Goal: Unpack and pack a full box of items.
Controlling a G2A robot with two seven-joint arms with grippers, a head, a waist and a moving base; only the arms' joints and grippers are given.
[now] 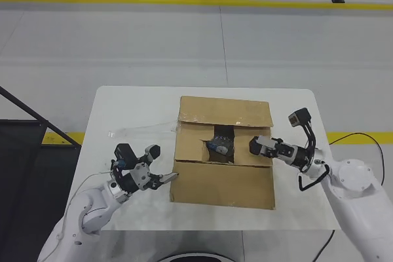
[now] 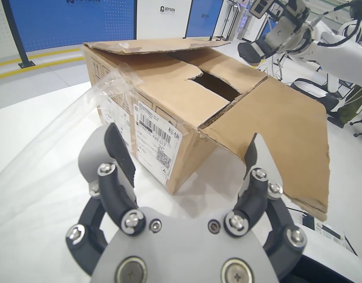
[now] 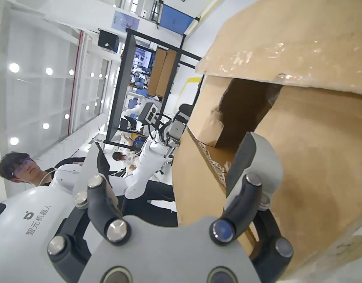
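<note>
A brown cardboard box (image 1: 223, 187) stands in the middle of the white table (image 1: 137, 105), its top flaps partly folded in. A gap between them shows a dark item (image 1: 221, 145) inside. My left gripper (image 1: 162, 165) is open at the box's near left corner. In the left wrist view this gripper (image 2: 186, 148) faces the labelled side wall of the box (image 2: 175, 89), with one fingertip (image 2: 257, 154) by the edge of the outward-hanging flap (image 2: 272, 136). My right gripper (image 1: 259, 145) is open at the box's right side. In its own view the gripper (image 3: 172, 160) straddles a flap edge of the box (image 3: 301, 133).
A strip of clear tape (image 1: 141, 130) trails from the box's far left corner across the table; it also shows in the left wrist view as the tape strip (image 2: 110, 80). A black panel (image 1: 13, 170) stands off the table's left side. Bare table lies around the box.
</note>
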